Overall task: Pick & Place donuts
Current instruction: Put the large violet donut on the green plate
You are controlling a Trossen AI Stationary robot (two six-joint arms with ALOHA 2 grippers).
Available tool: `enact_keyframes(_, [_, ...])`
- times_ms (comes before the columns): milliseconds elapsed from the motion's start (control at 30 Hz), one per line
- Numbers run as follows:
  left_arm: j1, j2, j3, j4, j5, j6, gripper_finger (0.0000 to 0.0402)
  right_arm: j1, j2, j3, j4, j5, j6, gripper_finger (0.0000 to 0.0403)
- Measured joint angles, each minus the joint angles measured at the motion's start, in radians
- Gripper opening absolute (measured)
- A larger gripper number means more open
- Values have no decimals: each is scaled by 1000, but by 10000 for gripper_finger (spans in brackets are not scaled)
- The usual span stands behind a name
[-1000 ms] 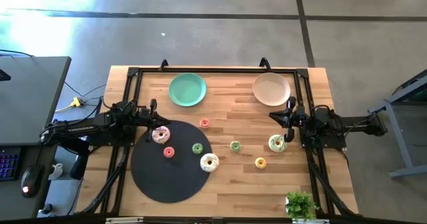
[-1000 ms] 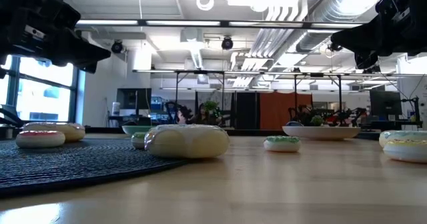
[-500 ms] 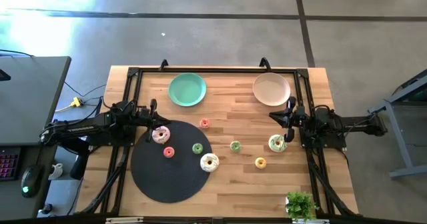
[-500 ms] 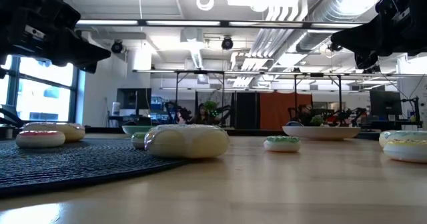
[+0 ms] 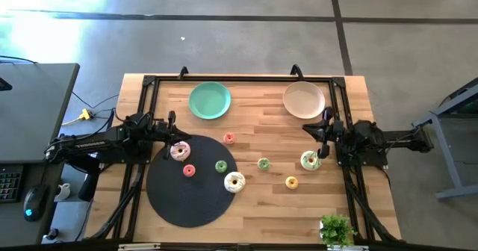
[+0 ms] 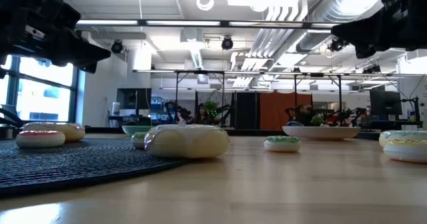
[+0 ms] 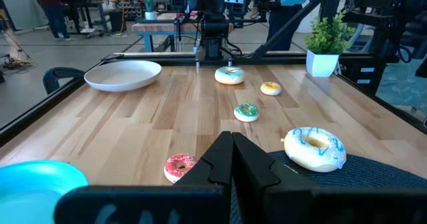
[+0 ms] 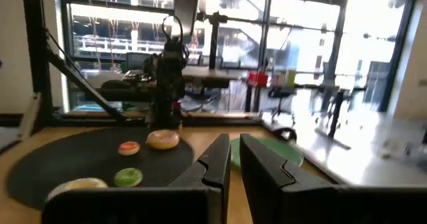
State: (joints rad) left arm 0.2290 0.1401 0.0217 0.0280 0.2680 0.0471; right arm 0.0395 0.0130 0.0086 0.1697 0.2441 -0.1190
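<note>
Several toy donuts lie flat on the table. On the black mat [image 5: 190,187] sit a pink frosted one [image 5: 179,152], a small red one [image 5: 189,170], a green one [image 5: 221,166] and a white frosted one [image 5: 234,181]. On bare wood lie a red one [image 5: 228,138], a green one [image 5: 264,163], a yellow one [image 5: 291,182] and a white-green frosted one [image 5: 311,160]. My left gripper [image 5: 170,125] [image 7: 231,159] hovers shut above the mat's far left rim. My right gripper [image 5: 323,128] [image 8: 235,161] hangs above bare wood between the beige plate and the white-green donut, its fingers a narrow gap apart.
A green plate [image 5: 209,100] and a beige plate [image 5: 303,100] stand near the table's far edge. A small potted plant [image 5: 337,228] sits at the near right corner. A black frame [image 5: 239,78] runs around the tabletop. Bare wood lies between the plates and the donuts.
My right gripper has risen a little above the table. The left arm and all donuts have kept still.
</note>
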Motion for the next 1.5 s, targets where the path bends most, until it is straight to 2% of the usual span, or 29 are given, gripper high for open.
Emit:
enact_keyframes(233, [0,0,0,0,0,0,1,0,0,0,120,-8,28,32])
enact_keyframes(433, [0,0,0,0,0,0,1,0,0,0,167,95,44,32])
enact_keyframes(533, [0,0,0,0,0,0,1,0,0,6,170,86,31,34])
enact_keyframes(667, [0,0,0,0,0,0,1,0,0,43,184,33,9,53])
enact_keyframes(833, [0,0,0,3,-2,0,1,0,37,83,181,42,13,94])
enact_keyframes(967, [0,0,0,43,-15,0,1,0,106,101,179,91,13,123])
enact_keyframes(1100, [0,0,0,43,-100,-14,1,0,207,124,179,92,13,140])
enact_keyframes(1267, [0,0,0,36,-117,-78,1,0,347,175,186,79,14,144])
enact_keyframes(1433, [0,0,0,87,-264,-78,1,0,486,252,186,35,14,140])
enact_keyframes(1500, [0,0,0,131,-285,-75,1,0,537,282,173,7,14,140])
